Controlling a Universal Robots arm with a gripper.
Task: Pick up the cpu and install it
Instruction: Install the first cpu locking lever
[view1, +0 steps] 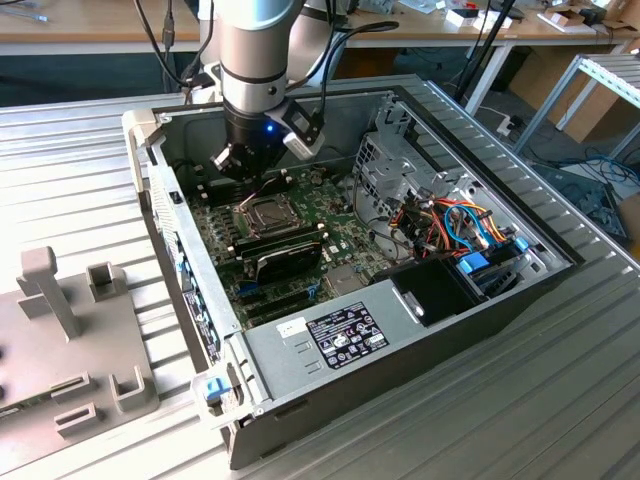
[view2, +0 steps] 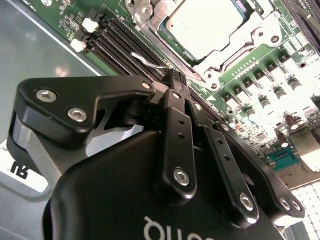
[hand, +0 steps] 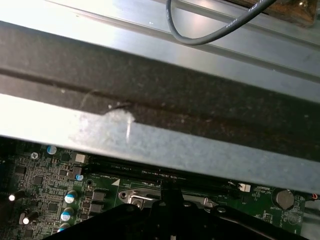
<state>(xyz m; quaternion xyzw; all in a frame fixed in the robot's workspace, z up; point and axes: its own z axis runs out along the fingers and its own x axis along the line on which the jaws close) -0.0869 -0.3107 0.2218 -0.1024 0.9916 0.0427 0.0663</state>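
Ribbed metal table carrying an open computer case

The silvery, grooved table (view1: 90, 170) bears the open computer case (view1: 420, 350) across its middle, set at an angle. On the exterior view's left, a grey plastic fixture (view1: 70, 350) with upright posts and slots lies directly on the table, beside the case.

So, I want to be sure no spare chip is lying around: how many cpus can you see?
1. The cpu sits in the socket on the green motherboard, in the second wrist view. The arm may hide others.
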